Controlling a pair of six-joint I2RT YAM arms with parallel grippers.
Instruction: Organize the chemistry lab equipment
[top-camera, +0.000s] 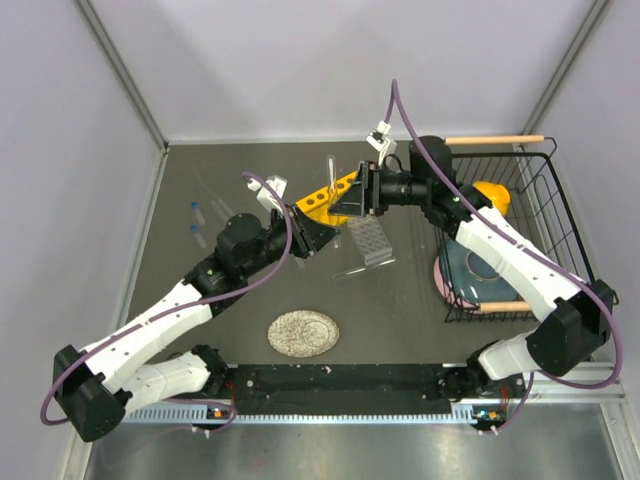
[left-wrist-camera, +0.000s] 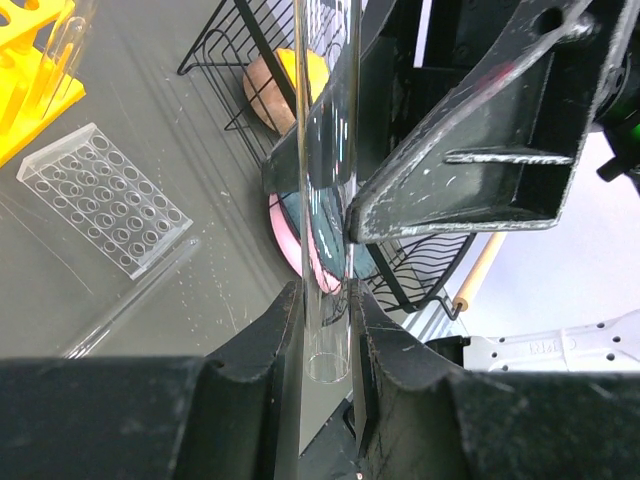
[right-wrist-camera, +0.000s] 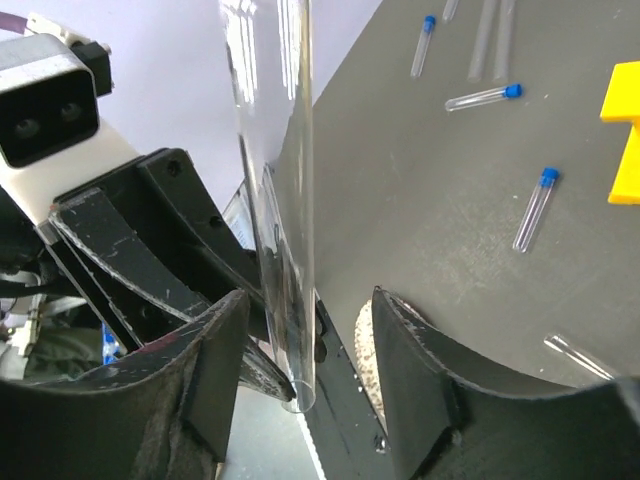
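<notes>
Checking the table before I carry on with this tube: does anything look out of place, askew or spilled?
Yes. Several blue-capped vials lie scattered on their sides, not racked, and a clear glass tube lies flat beside the clear gridded rack. Nothing looks spilled or broken.

No legible text anywhere — faint embossed marks on white housing (left-wrist-camera: 560, 345) (unreadable).

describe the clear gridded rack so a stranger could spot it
Find the black wire basket at the table's right. Left of it, beside the yellow rack, lies the clear rack. It alone is a see-through block with many tiny holes.
</notes>
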